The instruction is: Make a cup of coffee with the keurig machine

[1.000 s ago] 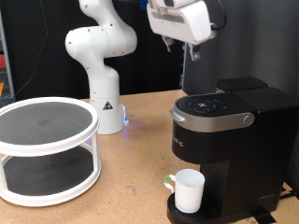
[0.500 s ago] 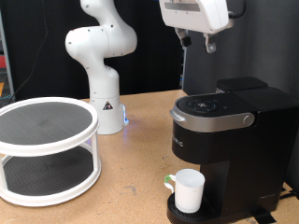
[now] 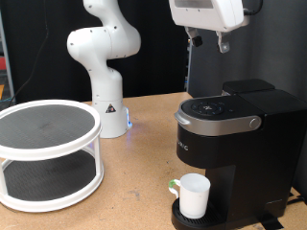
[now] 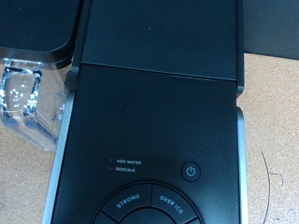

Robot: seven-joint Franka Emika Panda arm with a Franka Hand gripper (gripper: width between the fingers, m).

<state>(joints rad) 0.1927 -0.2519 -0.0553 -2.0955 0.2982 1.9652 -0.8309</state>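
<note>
The black keurig machine stands at the exterior view's right with its silver-handled lid down. Under its brew head, on the round drip tray, sits the white cup, a green tint at its handle. My gripper hangs high above the machine's top, open, with nothing between its fingers. Looking straight down, the wrist view shows the keurig machine: its flat lid, the power button and the STRONG and OVER ICE buttons. No fingers appear in the wrist view.
A white two-tier round rack fills the exterior view's left on the wooden table. The arm's white base rises behind it. A clear water tank sits beside the machine's lid.
The gripper has moved towards the exterior view's right and slightly up, ending above the machine's top. Cup and machine have not moved.
</note>
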